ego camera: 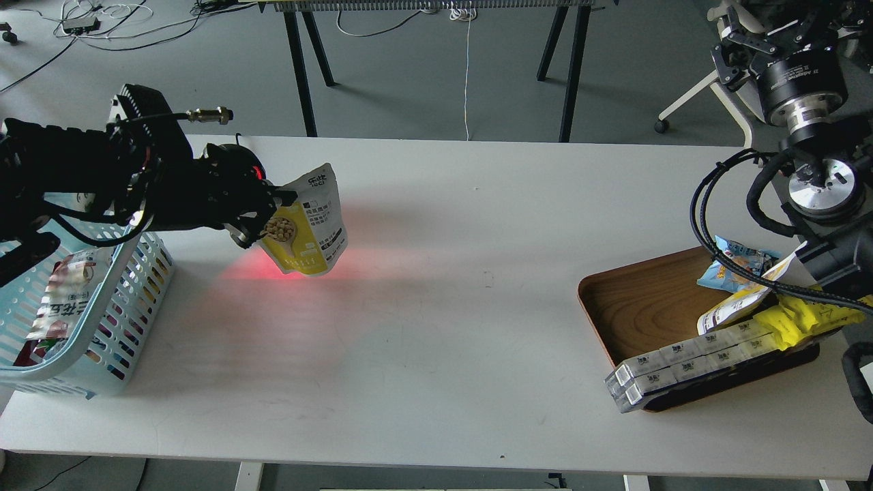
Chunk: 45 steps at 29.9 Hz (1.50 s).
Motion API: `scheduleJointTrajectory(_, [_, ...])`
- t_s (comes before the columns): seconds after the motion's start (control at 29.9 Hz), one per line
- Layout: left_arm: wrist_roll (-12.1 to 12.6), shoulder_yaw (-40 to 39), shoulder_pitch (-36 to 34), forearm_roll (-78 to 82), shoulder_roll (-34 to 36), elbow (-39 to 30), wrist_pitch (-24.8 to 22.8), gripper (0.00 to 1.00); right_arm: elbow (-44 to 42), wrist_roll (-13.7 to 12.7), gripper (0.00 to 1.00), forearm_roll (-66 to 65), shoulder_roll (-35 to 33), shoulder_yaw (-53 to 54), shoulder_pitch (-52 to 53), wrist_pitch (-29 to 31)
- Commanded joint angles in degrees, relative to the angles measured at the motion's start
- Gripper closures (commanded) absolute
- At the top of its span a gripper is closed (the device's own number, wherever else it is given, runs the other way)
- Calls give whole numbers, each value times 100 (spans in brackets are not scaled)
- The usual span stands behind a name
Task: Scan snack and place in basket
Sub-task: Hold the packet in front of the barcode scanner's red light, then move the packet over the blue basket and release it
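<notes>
The snack, a yellow-and-white pouch picturing beige balls, hangs upright just above the white table, left of centre. My left gripper is shut on the pouch's left edge and holds it up. A red glow lies on the table under the pouch. The light blue basket stands at the table's left edge, below my left arm, with a red-and-white pack inside. My right gripper is raised at the far right, away from the table, with its fingertips cut off by the frame's top edge.
A brown wooden tray sits at the right with a blue snack bag, a yellow pack and rows of white boxes. My right arm's cables hang over the tray. Black table legs and a chair base stand behind.
</notes>
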Motion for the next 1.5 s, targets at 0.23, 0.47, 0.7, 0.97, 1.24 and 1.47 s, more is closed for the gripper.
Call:
scheduleJointTrajectory(0.23, [37,-71,-108,0,-86,-15,-5,100,-9,0,4,0,0,8,-8,0])
scheduleJointTrajectory(0.47, [125,-97,-318,0,-209,195,-22,100,-1,9,4,0,0,8,0,0])
scheduleJointTrajectory(0.7, [134,-141,-354,0,-183,214,21,99,-1,9,4,0,0,8,0,0])
scheduleJointTrajectory(0.97, [81,-159,-292,0,853,-489,65,99,-1,9,4,0,0,17,-8,0])
scheduleJointTrajectory(1.24, [-82,-115,-248,0,2153,-683,451,99,-9,17,4,0,0,17,-17,0])
scheduleJointTrajectory(1.47, [-82,631,-169,-72,3805,-674,1637,99,-18,9,4,0,-9,60,-35,0])
